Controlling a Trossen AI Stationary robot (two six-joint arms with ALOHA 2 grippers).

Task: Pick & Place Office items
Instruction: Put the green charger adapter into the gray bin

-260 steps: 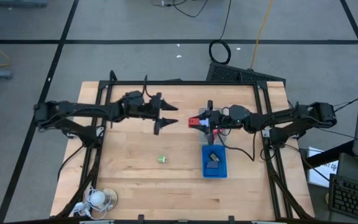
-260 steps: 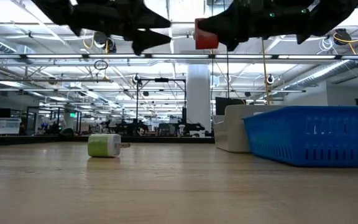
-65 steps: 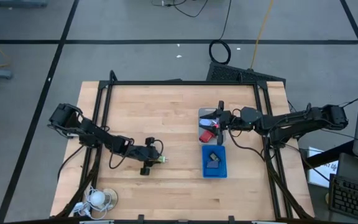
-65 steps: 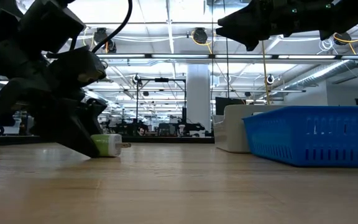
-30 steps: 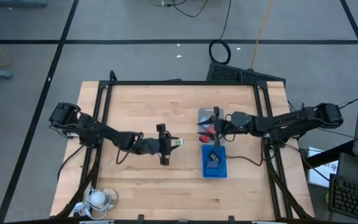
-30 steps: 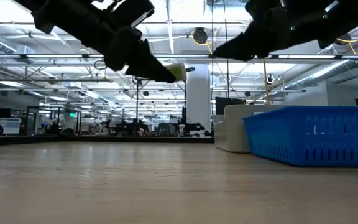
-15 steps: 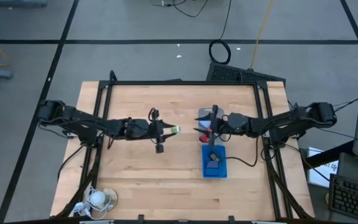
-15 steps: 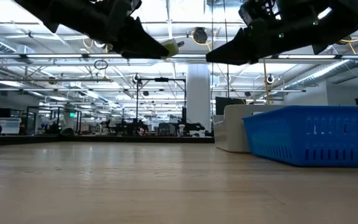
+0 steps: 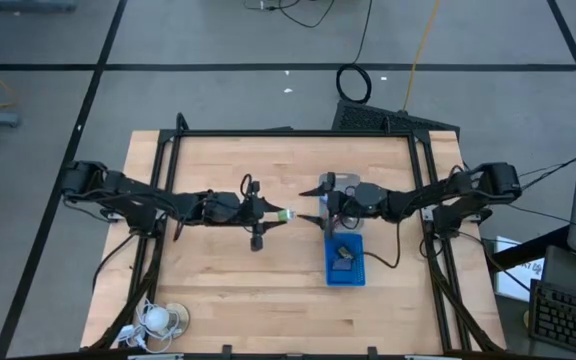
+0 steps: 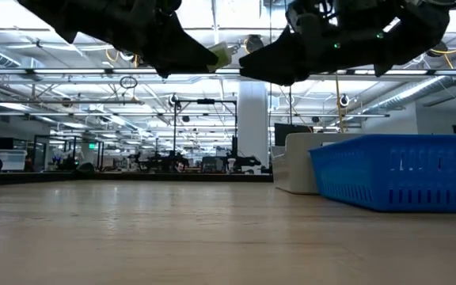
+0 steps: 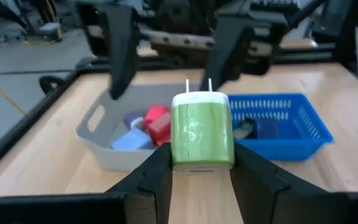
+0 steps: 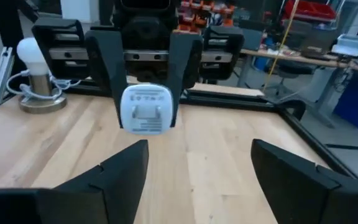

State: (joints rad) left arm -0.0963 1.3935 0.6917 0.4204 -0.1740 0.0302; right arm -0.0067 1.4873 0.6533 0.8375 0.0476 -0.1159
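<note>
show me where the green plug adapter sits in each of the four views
High view: green plug adapter mid-table, in the left pincer.
Low view: pale green bit at the top, left of centre.
Left wrist view: centre, prongs up, clamped.
Right wrist view: its pronged face, centre-left.
Shared landmark: blue tray, right of it.
</note>
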